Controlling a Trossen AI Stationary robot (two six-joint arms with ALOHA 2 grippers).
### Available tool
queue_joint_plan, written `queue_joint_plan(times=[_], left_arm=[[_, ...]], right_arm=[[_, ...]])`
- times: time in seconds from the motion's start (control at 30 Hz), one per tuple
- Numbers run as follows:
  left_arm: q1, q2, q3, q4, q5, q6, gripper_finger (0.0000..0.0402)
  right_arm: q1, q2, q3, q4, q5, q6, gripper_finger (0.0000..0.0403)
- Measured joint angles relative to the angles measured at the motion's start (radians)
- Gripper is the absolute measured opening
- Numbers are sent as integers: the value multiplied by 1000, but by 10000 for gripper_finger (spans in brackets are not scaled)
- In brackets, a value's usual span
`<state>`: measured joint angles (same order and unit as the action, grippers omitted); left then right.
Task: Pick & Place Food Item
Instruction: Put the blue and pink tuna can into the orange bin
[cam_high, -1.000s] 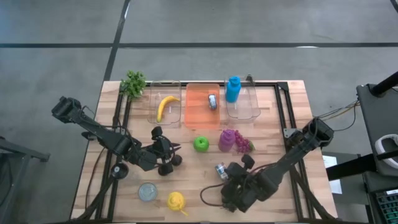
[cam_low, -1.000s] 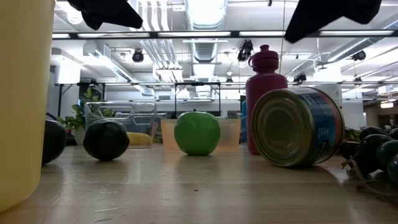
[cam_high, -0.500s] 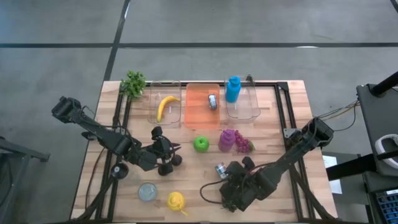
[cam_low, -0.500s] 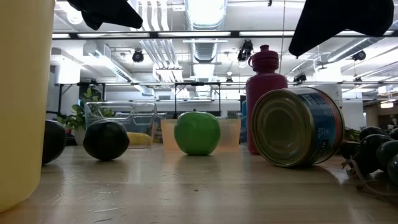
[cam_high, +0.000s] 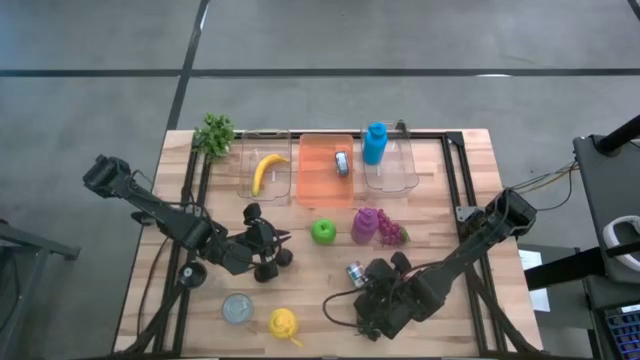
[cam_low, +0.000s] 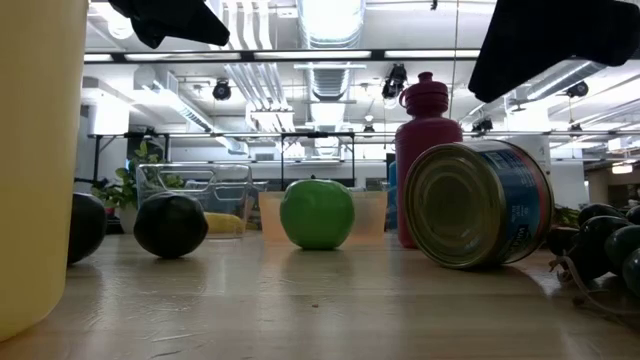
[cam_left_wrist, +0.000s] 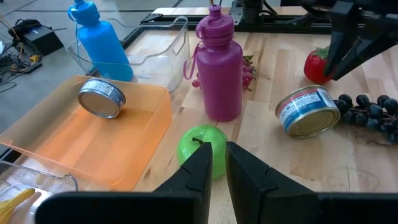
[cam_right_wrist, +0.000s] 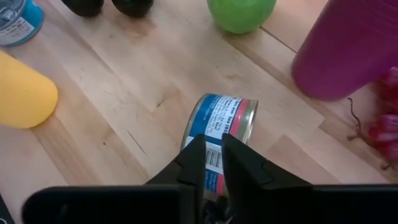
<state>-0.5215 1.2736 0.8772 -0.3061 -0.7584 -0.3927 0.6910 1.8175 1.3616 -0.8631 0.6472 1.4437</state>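
Trouble, if it comes, looks most likely around the blue-labelled tin can (cam_right_wrist: 219, 127), which lies on its side on the wooden table (cam_right_wrist: 118, 106) near the front edge, just short of the tall purple plastic bottle (cam_right_wrist: 348, 50) and the bunch of dark grapes (cam_left_wrist: 367, 112). The right gripper (cam_right_wrist: 213, 142) hangs directly over the can with its two dark fingers drawn almost together, only a slit between them and nothing caught in it. I take that can to be the item to be moved, though I can't be sure of it. With the fingers that close, a descent would put their tips down on the curved wall instead of either side of it, and a round tin on its side will roll at the slightest shove, perhaps into the bottle or the grapes. Even with the jaws spread, closing across the curve rather than across the flat ends could squirt it out sideways. The left gripper (cam_left_wrist: 218, 149) is further back towards the middle, its fingers likewise nearly touching and empty, pointed at the green apple (cam_left_wrist: 188, 148), which sits on the bare wood just in front of the orange plastic tray (cam_left_wrist: 74, 146). If both arms move at once in that crowded middle strip, one could clip the bottle, which stands tall and would topple easily.
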Motion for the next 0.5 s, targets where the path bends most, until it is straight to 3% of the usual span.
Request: queue_joint_plan(times=[0.5], left_arm=[[0, 0, 0, 0, 0, 0, 47]], right_arm=[[-5, 0, -22, 1, 0, -27, 209]])
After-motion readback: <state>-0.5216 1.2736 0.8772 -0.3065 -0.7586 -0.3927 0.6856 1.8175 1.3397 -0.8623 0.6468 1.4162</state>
